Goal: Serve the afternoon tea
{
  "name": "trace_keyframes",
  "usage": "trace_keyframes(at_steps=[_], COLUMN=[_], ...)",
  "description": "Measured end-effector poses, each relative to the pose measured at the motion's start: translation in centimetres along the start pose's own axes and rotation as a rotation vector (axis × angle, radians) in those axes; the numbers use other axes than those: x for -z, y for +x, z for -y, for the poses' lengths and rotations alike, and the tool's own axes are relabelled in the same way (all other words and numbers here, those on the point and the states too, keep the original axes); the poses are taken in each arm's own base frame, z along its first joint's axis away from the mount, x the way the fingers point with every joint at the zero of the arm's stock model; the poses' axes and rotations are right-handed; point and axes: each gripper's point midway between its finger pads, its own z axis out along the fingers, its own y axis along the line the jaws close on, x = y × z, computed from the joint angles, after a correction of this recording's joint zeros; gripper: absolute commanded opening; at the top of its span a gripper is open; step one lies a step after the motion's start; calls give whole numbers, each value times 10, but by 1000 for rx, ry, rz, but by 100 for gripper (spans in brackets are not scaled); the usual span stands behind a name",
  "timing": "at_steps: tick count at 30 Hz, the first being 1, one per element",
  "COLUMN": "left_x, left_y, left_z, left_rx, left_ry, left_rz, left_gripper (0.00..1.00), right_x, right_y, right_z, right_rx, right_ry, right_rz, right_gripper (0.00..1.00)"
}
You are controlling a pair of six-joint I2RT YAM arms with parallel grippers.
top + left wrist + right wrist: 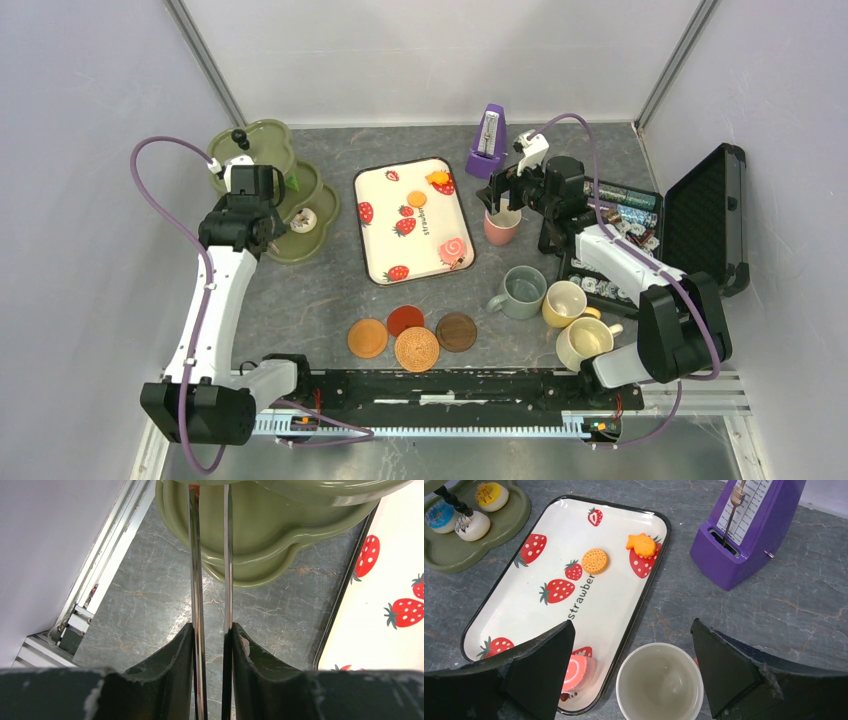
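Observation:
My left gripper (212,626) is shut on metal tongs (196,580), whose two blades reach to the olive-green tiered stand (260,535). From above, that gripper (268,215) hangs over the stand's lower tier (318,240), next to a white pastry (303,220). My right gripper (632,622) stands open above the pink mug (659,682), one finger on each side and apart from it. The strawberry tray (425,240) carries a round biscuit (595,561), an orange pastry (642,545) and a pink roll (576,672). Several round coasters (417,349) lie near the front.
A grey-green mug (522,291), a yellow mug (564,303) and a cream mug (584,341) stand at the front right. The purple metronome (488,142) is just behind the pink mug (501,227). An open black case (700,215) of packets fills the right edge.

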Motion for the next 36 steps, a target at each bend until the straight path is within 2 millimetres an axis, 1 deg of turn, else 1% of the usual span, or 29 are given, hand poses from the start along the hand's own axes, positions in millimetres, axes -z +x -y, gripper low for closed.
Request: trace_keyframes(at_steps=[3, 6, 11, 14, 19, 23, 27, 32, 36], left_x=[-1, -1, 0, 2, 6, 14, 27, 41, 50], left_y=[0, 1, 0, -1, 2, 4, 5, 12, 25], left_z=[0, -1, -1, -2, 3, 4, 6, 11, 15], left_rx=[-1, 0, 2, 5, 7, 13, 25, 30, 30], left_ry=[1, -1, 2, 6, 42, 76, 130, 204, 268], left_rz=[0, -2, 4, 7, -1, 0, 11, 4, -13], left_gripper=[41, 47, 47, 45, 45, 45, 45, 45, 45], right_x=[0, 0, 0, 0, 0, 0, -1, -2, -4], right_y=[0, -1, -2, -2, -3, -4, -9, -22, -22], right_z=[-2, -4, -7, -7, -8, -9, -14, -27, -38], right_rx=[-6, -13, -22, -22, -21, -26, -42, -70, -77], right_ry=[-8, -22, -32, -36, -41, -46, -68, -121, -156], right_rz=[0, 3, 6, 8, 11, 16, 33, 77, 80], right_gripper=[95, 95, 95, 95, 95, 96, 96, 98, 98])
